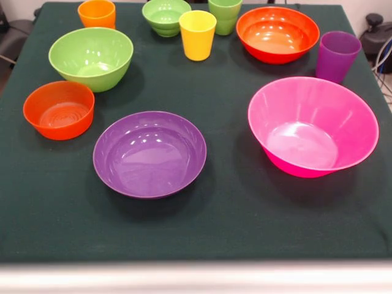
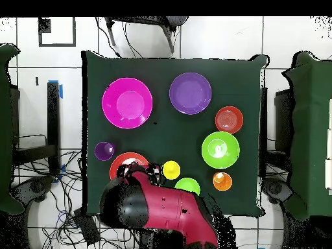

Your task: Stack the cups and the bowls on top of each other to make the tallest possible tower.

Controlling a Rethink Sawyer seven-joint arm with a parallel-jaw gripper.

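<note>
All cups and bowls stand singly on the dark green cloth; nothing is stacked. The pink bowl point(image 1: 312, 125) point(image 2: 127, 102) and the wide purple bowl point(image 1: 149, 153) point(image 2: 190, 93) are in front. Behind them stand the light green bowl point(image 1: 91, 58), a small orange-red bowl point(image 1: 59, 109) and a larger orange-red bowl point(image 1: 277, 33). The back row holds the orange cup point(image 1: 97, 13), ribbed green bowl point(image 1: 166, 16), yellow cup point(image 1: 197, 35), light green cup point(image 1: 225, 15) and purple cup point(image 1: 337, 56). My gripper point(image 2: 150, 170) shows only overhead, drawn back over the larger orange-red bowl's point(image 2: 126, 162) edge.
The red arm point(image 2: 162, 209) lies over the table edge on the robot's side and hides the light green cup from above. Cables lie on the floor around the table point(image 2: 243, 78). Chairs stand at both sides.
</note>
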